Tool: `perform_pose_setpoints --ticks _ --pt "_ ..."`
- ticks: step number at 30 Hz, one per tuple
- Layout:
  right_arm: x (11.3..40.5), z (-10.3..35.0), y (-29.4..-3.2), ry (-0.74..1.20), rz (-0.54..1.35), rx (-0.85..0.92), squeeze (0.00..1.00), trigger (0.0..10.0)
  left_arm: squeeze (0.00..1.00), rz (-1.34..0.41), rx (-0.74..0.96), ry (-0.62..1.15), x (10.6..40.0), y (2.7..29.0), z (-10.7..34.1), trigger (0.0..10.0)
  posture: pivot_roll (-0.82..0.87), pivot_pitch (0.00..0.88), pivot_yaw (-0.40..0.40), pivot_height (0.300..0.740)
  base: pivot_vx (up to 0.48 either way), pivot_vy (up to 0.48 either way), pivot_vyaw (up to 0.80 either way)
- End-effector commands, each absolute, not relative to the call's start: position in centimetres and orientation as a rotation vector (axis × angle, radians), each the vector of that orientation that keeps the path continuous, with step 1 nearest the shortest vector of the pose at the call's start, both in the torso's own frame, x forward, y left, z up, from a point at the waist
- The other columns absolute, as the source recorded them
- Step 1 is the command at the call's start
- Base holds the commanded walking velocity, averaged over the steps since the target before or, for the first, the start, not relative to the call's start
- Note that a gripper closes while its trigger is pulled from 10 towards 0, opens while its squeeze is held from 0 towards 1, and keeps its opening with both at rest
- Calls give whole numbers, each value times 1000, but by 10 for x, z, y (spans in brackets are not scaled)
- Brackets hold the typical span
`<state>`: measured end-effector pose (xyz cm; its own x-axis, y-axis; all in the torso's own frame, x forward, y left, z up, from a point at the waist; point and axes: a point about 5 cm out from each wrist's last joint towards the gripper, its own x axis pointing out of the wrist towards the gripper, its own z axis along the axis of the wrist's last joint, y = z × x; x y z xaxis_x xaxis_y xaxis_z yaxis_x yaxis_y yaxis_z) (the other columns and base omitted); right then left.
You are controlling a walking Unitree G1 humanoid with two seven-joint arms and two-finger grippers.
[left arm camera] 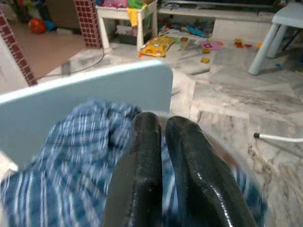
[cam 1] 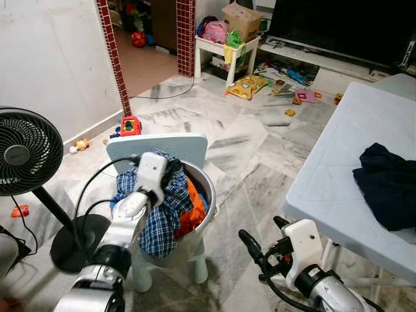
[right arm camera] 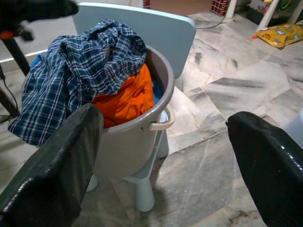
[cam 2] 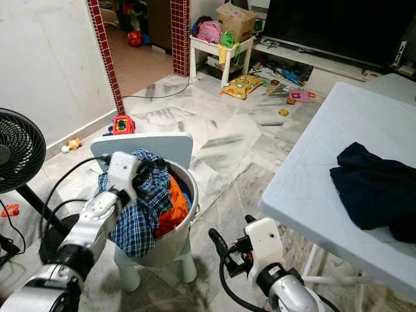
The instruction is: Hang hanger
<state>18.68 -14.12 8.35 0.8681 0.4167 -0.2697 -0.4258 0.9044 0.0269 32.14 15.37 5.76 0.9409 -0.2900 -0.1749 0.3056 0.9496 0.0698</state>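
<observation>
Below the left pincer [cam 1: 170, 170], a shirt [cam 1: 159, 214] spills from a bucket [cam 1: 207, 188] on a stool [cam 1: 156, 148]. A fan [cam 1: 26, 153] stands left; the worktop [cam 1: 338, 169] carrying a garment [cam 1: 387, 185] lies right.

A grey bucket [cam 1: 207, 195] stands on a small pale chair [cam 1: 156, 148], packed with laundry. A blue plaid shirt [cam 1: 159, 221] drapes over its near rim; an orange cloth [cam 1: 194, 207] lies beside the shirt inside. The left gripper [cam 1: 170, 170] is down at the top of the plaid shirt; its fingers are over the fabric. The right gripper [cam 1: 263, 239] hangs low over the marble floor [cam 1: 247, 162], fingers spread apart, between the bucket and a white table [cam 1: 338, 169]. A dark garment [cam 1: 389, 183] lies on the table. A black fan [cam 1: 26, 151] stands on the left. Toys [cam 1: 247, 86] litter the far floor.
</observation>
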Motion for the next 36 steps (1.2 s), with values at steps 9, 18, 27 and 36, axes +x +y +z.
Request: perform_pose_setpoints --ticks 9,18,27,36 --pt "197 86 -142 229 413 -37 0 10000 1000 -354 168 161 290 167 45 10000 89 0 -65 740 0 0 0" --pt "199 91 -141 177 402 -19 0 10000 1000 -357 218 135 281 168 47 10000 98 0 -60 740 0 0 0" --pt "199 90 -144 175 378 -13 0 10000 0 -374 221 119 279 163 52 10000 93 0 -50 740 0 0 615" --pt "200 89 -143 175 374 -10 0 10000 0 -384 192 122 280 158 53 10000 92 0 -49 740 230 0 0"
